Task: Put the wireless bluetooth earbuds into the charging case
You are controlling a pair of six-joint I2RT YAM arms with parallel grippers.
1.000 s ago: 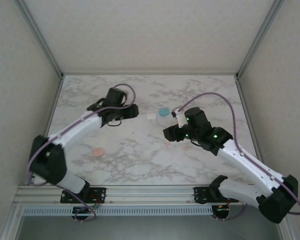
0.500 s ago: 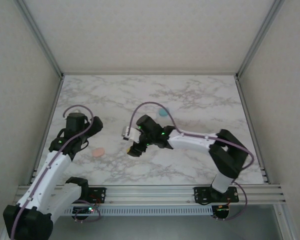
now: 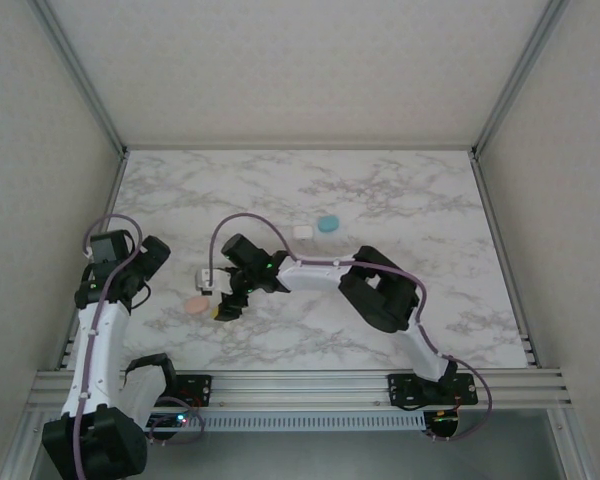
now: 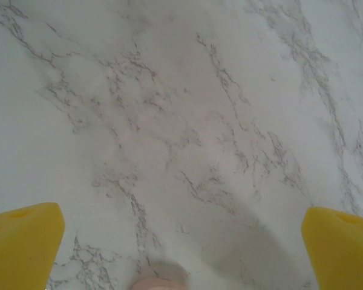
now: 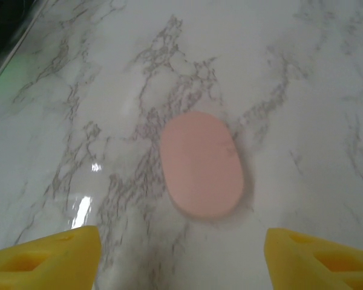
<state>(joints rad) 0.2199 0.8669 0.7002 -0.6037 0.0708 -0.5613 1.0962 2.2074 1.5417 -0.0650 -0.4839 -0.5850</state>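
The right gripper (image 5: 184, 266) has its yellow-padded jaws set apart and empty, positioned low over the white marble-patterned tabletop (image 5: 302, 72) with the salmon-pink oval plastic charging case (image 5: 201, 164) lying flat just ahead of the jaw gap, not touched. In the overhead view the right arm is extended far across to the left, and the case lies just beside its fingertips. The left gripper (image 4: 181, 248) stands at full width, its yellow pads at opposite edges of the left wrist view, with nothing between them except bare marble and a pale pink rounded form at the lower edge. The teal oval plastic charging case (image 3: 328, 223) rests well apart from both grippers toward the back of the table, with a small white block (image 3: 302, 231) just beside it. Task status, as a judgement: no insertion is under way. Neither gripper carries an earbud, and the pink case presents a smooth, unbroken top surface, so it appears closed; opening it and picking up the buds appear to remain. Limits of observation: the earbuds are too small to locate in the overhead view, and the contents of either case are hidden. A pale pink rounded form (image 4: 157, 281) is cut off by the lower edge of the left wrist view and blurred; it cannot be identified.
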